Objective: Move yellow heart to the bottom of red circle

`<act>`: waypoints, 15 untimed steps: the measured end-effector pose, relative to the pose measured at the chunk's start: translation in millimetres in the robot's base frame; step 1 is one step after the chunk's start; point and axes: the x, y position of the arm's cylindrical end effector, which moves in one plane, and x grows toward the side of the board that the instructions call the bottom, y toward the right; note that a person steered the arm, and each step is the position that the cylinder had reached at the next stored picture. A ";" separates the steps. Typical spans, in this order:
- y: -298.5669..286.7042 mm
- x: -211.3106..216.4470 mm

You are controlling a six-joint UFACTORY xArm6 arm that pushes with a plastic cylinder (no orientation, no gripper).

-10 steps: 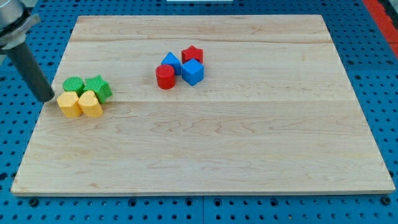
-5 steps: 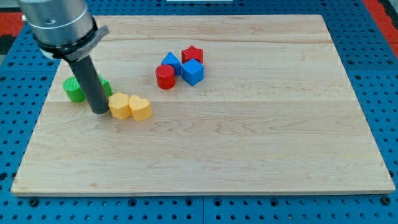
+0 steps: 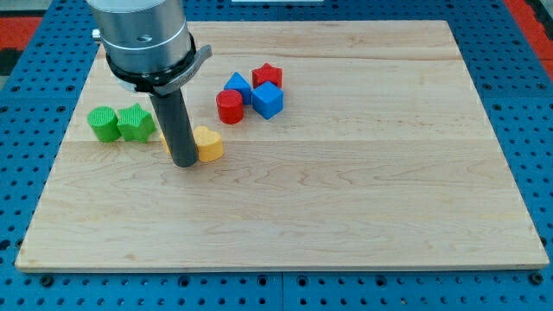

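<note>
The yellow heart (image 3: pixel 208 143) lies on the wooden board (image 3: pixel 346 190), below and a little to the left of the red circle (image 3: pixel 229 106). A gap separates the two. My tip (image 3: pixel 184 161) touches the heart's left side. A second yellow block (image 3: pixel 162 138) is almost wholly hidden behind the rod, only a sliver showing at the rod's left. The red circle sits in a cluster with a blue triangle (image 3: pixel 236 85), a red star (image 3: pixel 268 75) and a blue cube (image 3: pixel 268 100).
A green circle (image 3: pixel 103 123) and a green star (image 3: pixel 136 122) sit side by side near the board's left edge. The blue pegboard (image 3: pixel 536 130) surrounds the board.
My tip has swept rightward from the board's left edge, pushing both yellow blocks away from the green ones. The yellow heart is now closer to the red circle.
</note>
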 end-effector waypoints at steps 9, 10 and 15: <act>61.5 4.1; 61.6 -15.9; 66.8 -15.2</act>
